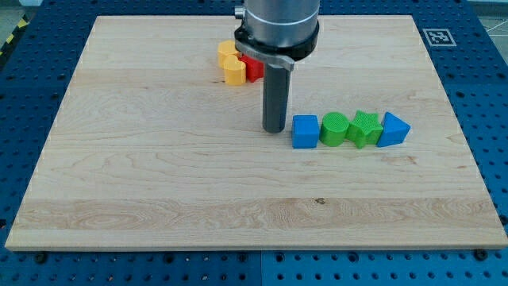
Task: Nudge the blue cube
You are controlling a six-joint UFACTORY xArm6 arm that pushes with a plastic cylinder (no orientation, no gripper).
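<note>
Toward the right edge of the wooden board [159, 175], a little above its middle height, we saw a row of four blocks lying side by side. The blue cube [305, 131] stood at the row's left end. Next to it, touching or nearly so, sat a green cylinder [334, 129], then a green star-shaped block [365, 129], and at the right end a blue block with a slanted, wedge-like shape [394, 129]. The row ran roughly parallel to the board's bottom edge.

My tip [275, 129] rested on the board just beside the blue cube, on the cube's left, with a thin strip of bare wood showing between them; we could not tell whether they touched lower down. The rod stood upright, and the arm's grey housing [278, 28] hung above it near the board's top edge. There were no jaws to speak of: the arm ended in the plain rod, which held nothing.

Near the top edge, left of the rod and partly hidden behind the arm, we noted a small cluster: two yellow blocks [232, 63], one behind the other, and a red block [254, 68] pressed against their right side. The red one's shape was too covered to make out. This cluster lay well apart from the row.

Around the board ran a blue perforated table [40, 48].
</note>
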